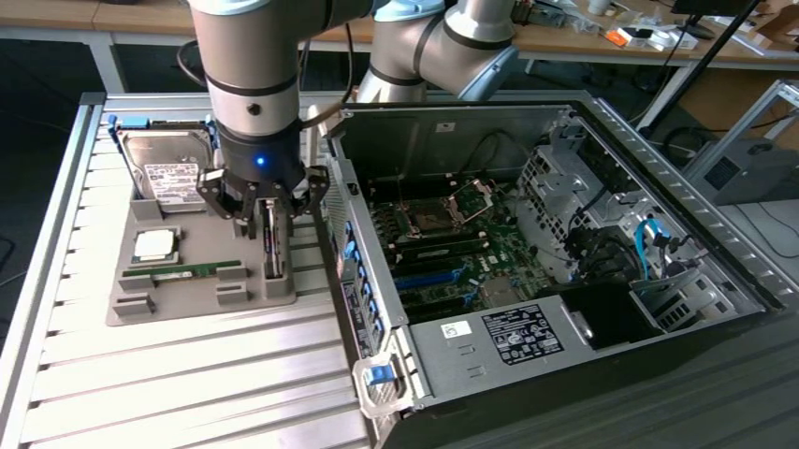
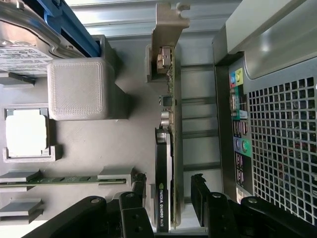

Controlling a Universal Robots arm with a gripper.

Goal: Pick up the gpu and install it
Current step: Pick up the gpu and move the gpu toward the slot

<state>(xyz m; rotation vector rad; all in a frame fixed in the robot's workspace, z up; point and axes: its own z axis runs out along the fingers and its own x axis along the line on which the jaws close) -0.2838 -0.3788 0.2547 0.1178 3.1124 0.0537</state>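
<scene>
The gpu stands on its edge in a slot at the side of the grey holder tray nearest the case. It is a dark card with a silver bracket at one end. In the wrist view the gpu appears edge-on. My gripper hangs straight down over it. The gripper is open, with one black finger on one side of the card and the other on the opposite side. A small gap shows on each side, so nothing is held.
The tray also holds a silver hard drive, a square processor and a green memory stick. The open computer case lies at the exterior view's right with its motherboard exposed. Its rear panel stands close beside the gpu.
</scene>
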